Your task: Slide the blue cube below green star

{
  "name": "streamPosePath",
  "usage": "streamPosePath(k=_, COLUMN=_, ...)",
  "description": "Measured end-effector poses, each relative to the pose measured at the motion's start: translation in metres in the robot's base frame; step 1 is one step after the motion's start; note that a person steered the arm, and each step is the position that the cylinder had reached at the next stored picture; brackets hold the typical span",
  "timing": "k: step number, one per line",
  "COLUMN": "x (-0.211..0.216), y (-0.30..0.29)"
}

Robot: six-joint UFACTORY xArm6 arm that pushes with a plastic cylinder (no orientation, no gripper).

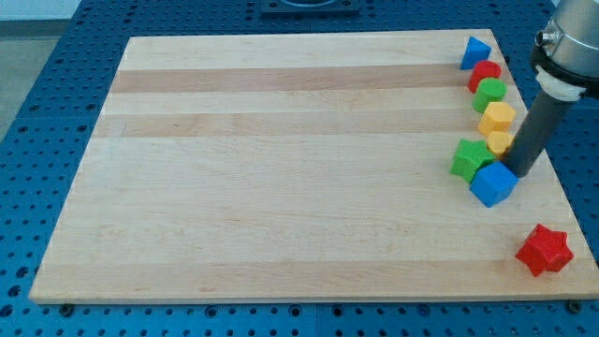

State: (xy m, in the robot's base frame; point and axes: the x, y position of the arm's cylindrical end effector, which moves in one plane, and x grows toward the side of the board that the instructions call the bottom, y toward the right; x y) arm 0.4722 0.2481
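Observation:
The blue cube (492, 183) lies near the board's right edge, just below and to the right of the green star (469, 158), touching it. My tip (518, 174) stands at the cube's upper right side, close against it. The dark rod rises from there to the view's top right and hides part of a yellow block (499, 142) behind it.
Along the right edge, from top down, lie a blue triangular block (474, 52), a red block (485, 73), a green block (489, 94) and a yellow hexagon block (498, 117). A red star (544, 249) lies at the bottom right corner of the wooden board (281, 168).

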Motion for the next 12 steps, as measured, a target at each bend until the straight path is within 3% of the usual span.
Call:
streamPosePath(k=6, x=0.025, y=0.019)
streamPosePath(k=10, x=0.030, y=-0.029)
streamPosePath(k=12, x=0.060, y=-0.029)
